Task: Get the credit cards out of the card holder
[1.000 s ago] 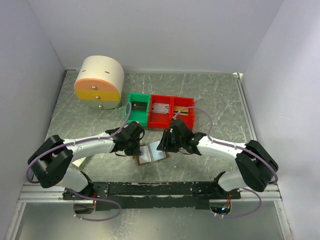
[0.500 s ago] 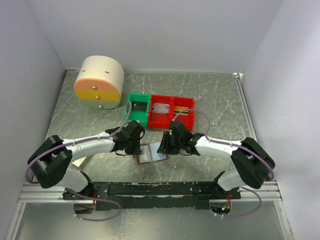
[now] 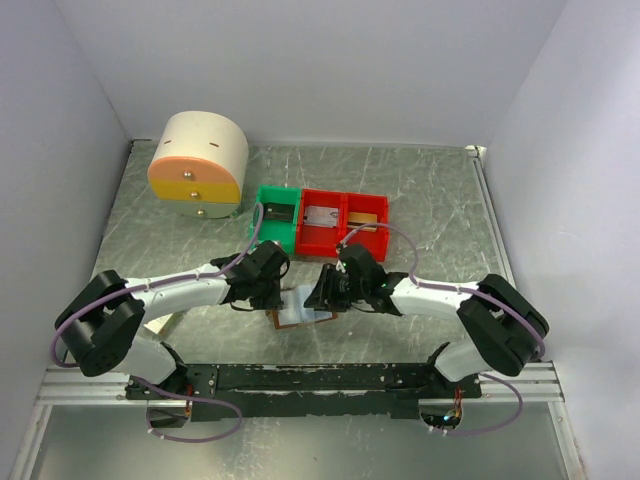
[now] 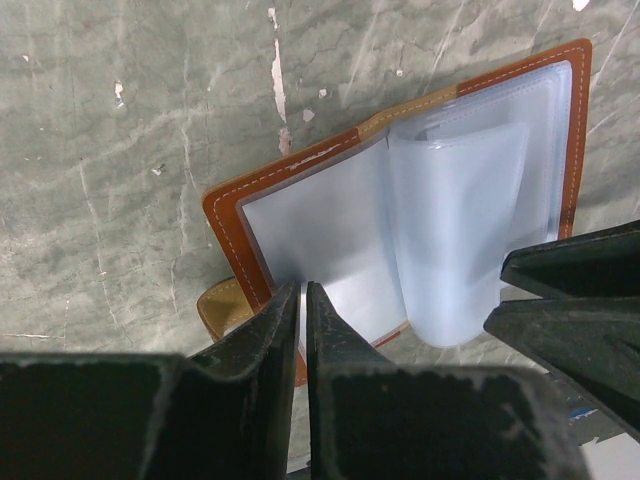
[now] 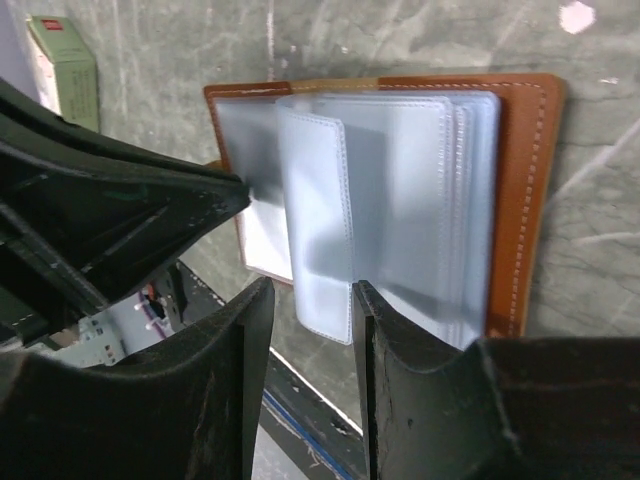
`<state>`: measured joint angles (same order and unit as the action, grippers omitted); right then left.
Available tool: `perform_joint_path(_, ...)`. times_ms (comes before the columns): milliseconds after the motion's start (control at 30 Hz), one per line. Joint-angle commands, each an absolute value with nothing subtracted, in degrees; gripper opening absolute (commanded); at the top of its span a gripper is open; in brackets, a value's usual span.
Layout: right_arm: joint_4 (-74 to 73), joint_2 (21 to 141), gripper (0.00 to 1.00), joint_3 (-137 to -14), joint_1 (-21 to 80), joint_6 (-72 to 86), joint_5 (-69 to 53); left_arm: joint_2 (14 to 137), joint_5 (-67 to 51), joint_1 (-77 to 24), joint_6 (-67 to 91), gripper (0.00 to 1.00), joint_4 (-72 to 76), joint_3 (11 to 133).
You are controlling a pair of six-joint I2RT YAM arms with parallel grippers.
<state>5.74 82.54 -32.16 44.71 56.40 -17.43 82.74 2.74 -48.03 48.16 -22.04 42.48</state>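
Holder [image 3: 300, 312] lies open on the desk [image 3: 430, 190] by the near edge, abt mid-way along it, brown cover down, pale sleeves up. L jaws: nearly closed, tips at the outer edge of the panel [image 4: 320, 240] on the L arm's side. Looks like a pinch that pins it. R jaws: part-open, straddling one loose sleeve [image 5: 318, 200] that stands up off the stack, not clamped on it. Can't tell if any sleeve has a card in it; all read as pale plastic.

Step in hand, as I judge it: leafing thru sleeves to get at a card. To do it well:
- L pinch must be firm, else holder slides or folds shut.
- R shd close on one leaf or one card edge only, not several sleeves.
- Pull along the sleeve's open side, low and flat to the desk. Pulling up wd lift the whole holder.
- Sleeves look thin, slick, floppy, so light grip, slow.
- Both sets of jaws sit v. close, so leave room to avoid a knock.

Surface: grey-green marbled sheet, looks hard and smooth, chipped white in spots. Holder will prob. skid if unpinned.

Room: plain white walls [image 3: 300, 70] on three sides. Far-L corner: round cream drawer unit [image 3: 200, 160]. Beyond the holder, mid-desk: green bin [image 3: 262, 190] and red bins [image 3: 325, 192], each w/ sth flat inside. Maybe the drop spot for cards, but that's a guess.
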Motion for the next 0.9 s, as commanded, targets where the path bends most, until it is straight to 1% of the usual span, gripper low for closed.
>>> perform_joint_path(0,11.0,83.1,0.38,-31.9,44.6,58.0,-20.0,82.1,2.0,-47.8,47.3,0.18,-21.7,44.4)
perform_joint_path(233,15.2,84.7,0.38,-32.4,44.6,58.4,-23.6,82.1,2.2,-47.7,47.3,0.18,-22.0,44.5)
perform_joint_path(500,23.2,90.3,0.39,-33.9,44.9,59.7,-30.3,80.8,3.1,-47.8,47.7,0.18,-22.2,44.1)
perform_joint_path(767,31.6,94.4,0.54,-33.1,45.6,62.5,-34.3,80.6,3.3,-47.8,47.9,0.18,-22.4,43.9)
perform_joint_path(867,37.5,94.8,0.55,-31.7,45.7,64.6,-36.1,80.6,3.6,-47.8,48.1,0.18,-22.7,43.9)
